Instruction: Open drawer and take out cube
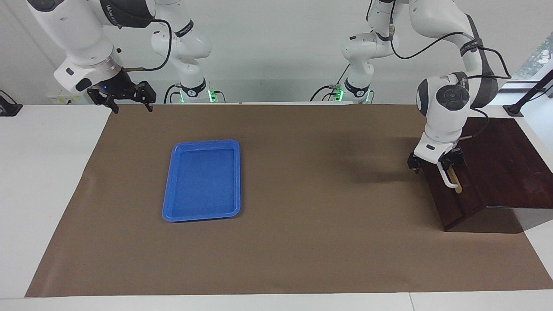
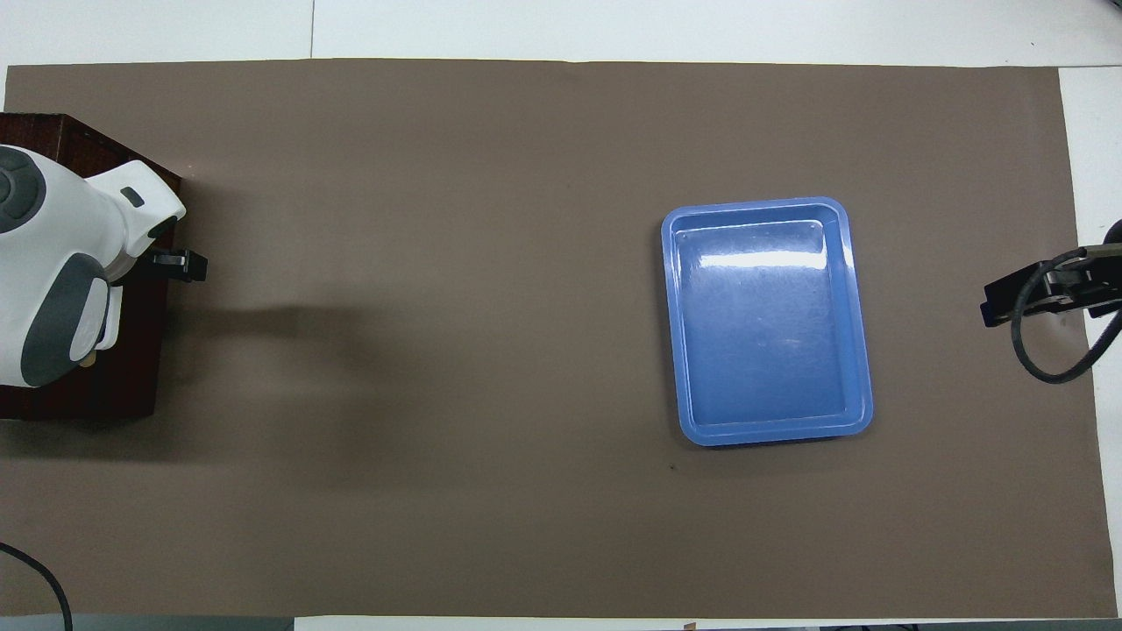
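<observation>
Drawer [image 1: 453, 196]: shut, at bench edge by left arm's end. Left pincer [image 1: 435, 163] spread, straddling its white handle [image 1: 447, 179]. Right pincer [image 1: 128, 100] spread, waiting over opposite edge.

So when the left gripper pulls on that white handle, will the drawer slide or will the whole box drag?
The handle looks like a stiff bar, so it probably won't flex. The dark wooden box looks solid and heavy, resting on the brown mat, so it likely stays put. The drawer is shut, so how freely it slides is unclear.
</observation>
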Available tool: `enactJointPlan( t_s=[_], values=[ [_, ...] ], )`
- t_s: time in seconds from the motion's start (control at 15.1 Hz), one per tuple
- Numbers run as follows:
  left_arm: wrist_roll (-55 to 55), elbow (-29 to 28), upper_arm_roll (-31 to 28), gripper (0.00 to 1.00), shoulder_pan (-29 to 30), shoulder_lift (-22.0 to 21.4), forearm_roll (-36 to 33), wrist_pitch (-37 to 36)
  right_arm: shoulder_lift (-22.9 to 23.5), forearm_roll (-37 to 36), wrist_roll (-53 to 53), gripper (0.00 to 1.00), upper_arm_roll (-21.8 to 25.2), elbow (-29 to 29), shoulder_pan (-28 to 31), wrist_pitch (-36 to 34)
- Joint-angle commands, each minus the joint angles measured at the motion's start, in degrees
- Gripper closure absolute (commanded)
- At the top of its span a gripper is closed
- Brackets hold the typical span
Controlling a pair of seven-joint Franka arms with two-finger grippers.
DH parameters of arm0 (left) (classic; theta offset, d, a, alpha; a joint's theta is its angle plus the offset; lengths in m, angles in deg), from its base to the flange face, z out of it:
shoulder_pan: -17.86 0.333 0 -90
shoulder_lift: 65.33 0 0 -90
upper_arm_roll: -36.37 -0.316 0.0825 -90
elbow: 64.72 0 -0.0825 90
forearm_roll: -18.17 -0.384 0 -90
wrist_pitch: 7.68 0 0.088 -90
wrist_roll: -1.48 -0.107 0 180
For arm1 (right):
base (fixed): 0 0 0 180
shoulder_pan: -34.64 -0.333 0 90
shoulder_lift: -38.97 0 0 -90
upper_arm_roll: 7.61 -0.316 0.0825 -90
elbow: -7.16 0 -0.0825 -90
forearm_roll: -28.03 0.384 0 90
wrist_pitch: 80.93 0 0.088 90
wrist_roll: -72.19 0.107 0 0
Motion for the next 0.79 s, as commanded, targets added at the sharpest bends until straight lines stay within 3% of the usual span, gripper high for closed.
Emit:
enactJointPlan(
  t_s=[0.0,0.73],
  values=[
    [0.9,-2.7,0.3,0.00,0.7,-0.6,-1.6,3.1,-1.2,0.7,0.8,0.00,-0.7,-1.5,0.9,1.2],
    [0.6,-5.2,0.7,0.00,-3.4,-1.0,-1.5,5.4,-1.3,0.8,0.7,0.00,-0.7,-1.5,0.9,1.1]
  ],
)
